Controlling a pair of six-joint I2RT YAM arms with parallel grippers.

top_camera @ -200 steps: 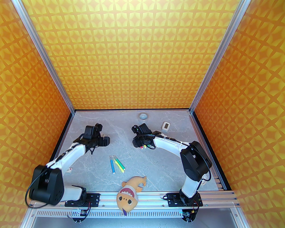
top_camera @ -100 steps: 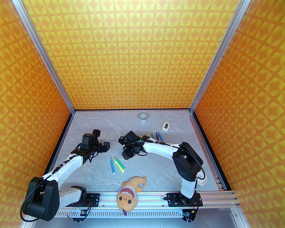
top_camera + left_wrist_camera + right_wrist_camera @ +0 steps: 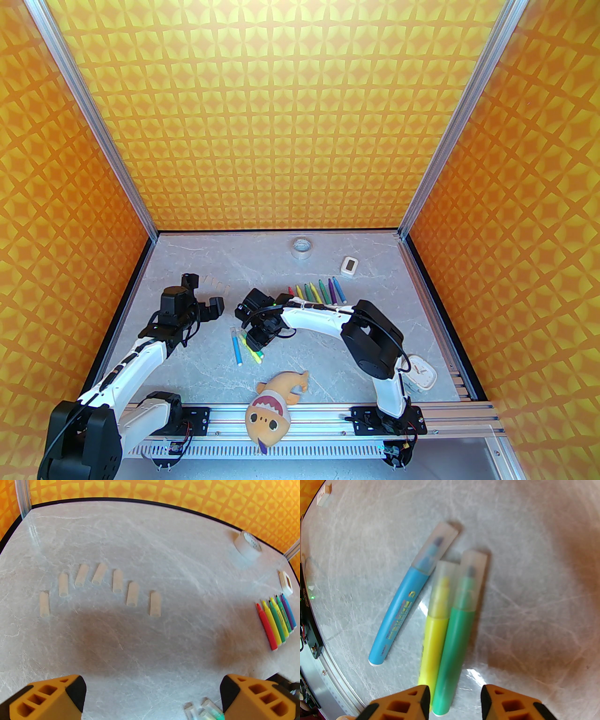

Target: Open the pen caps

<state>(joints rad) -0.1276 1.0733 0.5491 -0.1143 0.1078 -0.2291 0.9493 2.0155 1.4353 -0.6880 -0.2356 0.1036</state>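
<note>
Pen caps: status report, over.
Left gripper open, empty. Right gripper open over capped green marker. Seven caps already off. Yellow marker lies against the green.

My plastic fingers (image 3: 403, 705) are orange; the slim blue marker (image 3: 398, 618), yellow marker (image 3: 432, 648) and green marker (image 3: 453, 648) wear frosted whitish tube caps (image 3: 474, 571); the marble bench (image 3: 534, 592) is grey-veined.

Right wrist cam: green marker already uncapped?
No, a translucent cap covers the tip of the green marker.
</note>
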